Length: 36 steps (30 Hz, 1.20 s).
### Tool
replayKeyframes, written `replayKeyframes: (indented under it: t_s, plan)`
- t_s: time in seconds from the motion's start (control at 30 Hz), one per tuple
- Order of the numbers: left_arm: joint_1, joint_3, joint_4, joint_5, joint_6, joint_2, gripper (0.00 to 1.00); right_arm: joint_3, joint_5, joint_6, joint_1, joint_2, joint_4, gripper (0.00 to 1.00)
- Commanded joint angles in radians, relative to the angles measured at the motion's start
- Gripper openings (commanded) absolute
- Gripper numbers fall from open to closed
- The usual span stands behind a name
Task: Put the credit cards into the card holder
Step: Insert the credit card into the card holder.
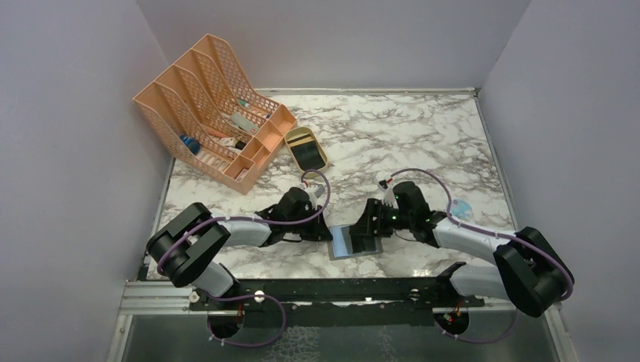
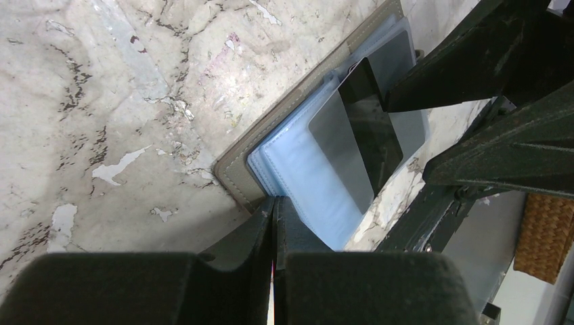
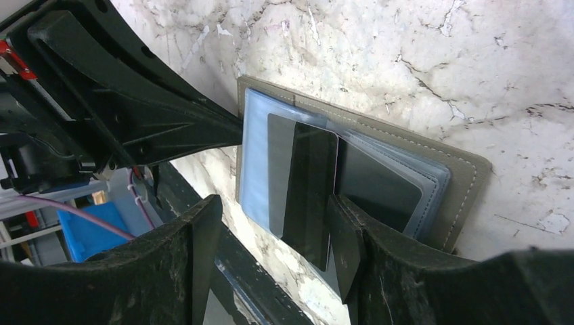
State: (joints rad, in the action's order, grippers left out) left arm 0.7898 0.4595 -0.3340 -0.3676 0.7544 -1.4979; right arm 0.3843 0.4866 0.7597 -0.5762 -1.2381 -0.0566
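I read left gripper pinched shut, tips on card holder edge. Right gripper jaws apart, straddling dark card partly in pocket, not clamped.

White marble-patterned desk carries: peach mesh file rack at far left, tan oval tray just beside its right end, grey card holder lying open near the front edge, small light-blue round item toward the right side.
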Motion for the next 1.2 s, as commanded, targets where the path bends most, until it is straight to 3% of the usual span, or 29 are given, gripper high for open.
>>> replayKeyframes:
  t_s: [0.0, 0.53, 0.87, 1.17]
  plan:
    - [0.023, -0.036, 0.09, 0.032, -0.004, -0.017, 0.05, -0.018, 0.015, 0.036, -0.014, -0.015, -0.05, 0.6]
    - [0.029, -0.031, 0.086, 0.035, -0.001, -0.017, 0.05, -0.008, -0.017, 0.1, -0.095, -0.048, -0.106, 0.6]
    - [0.029, -0.026, 0.089, 0.032, -0.005, -0.019, 0.05, 0.046, -0.113, 0.052, -0.097, 0.023, 0.038, 0.59]
    - [0.031, -0.024, 0.092, 0.032, -0.007, -0.02, 0.05, 0.066, -0.151, 0.069, -0.131, -0.005, 0.058, 0.59]
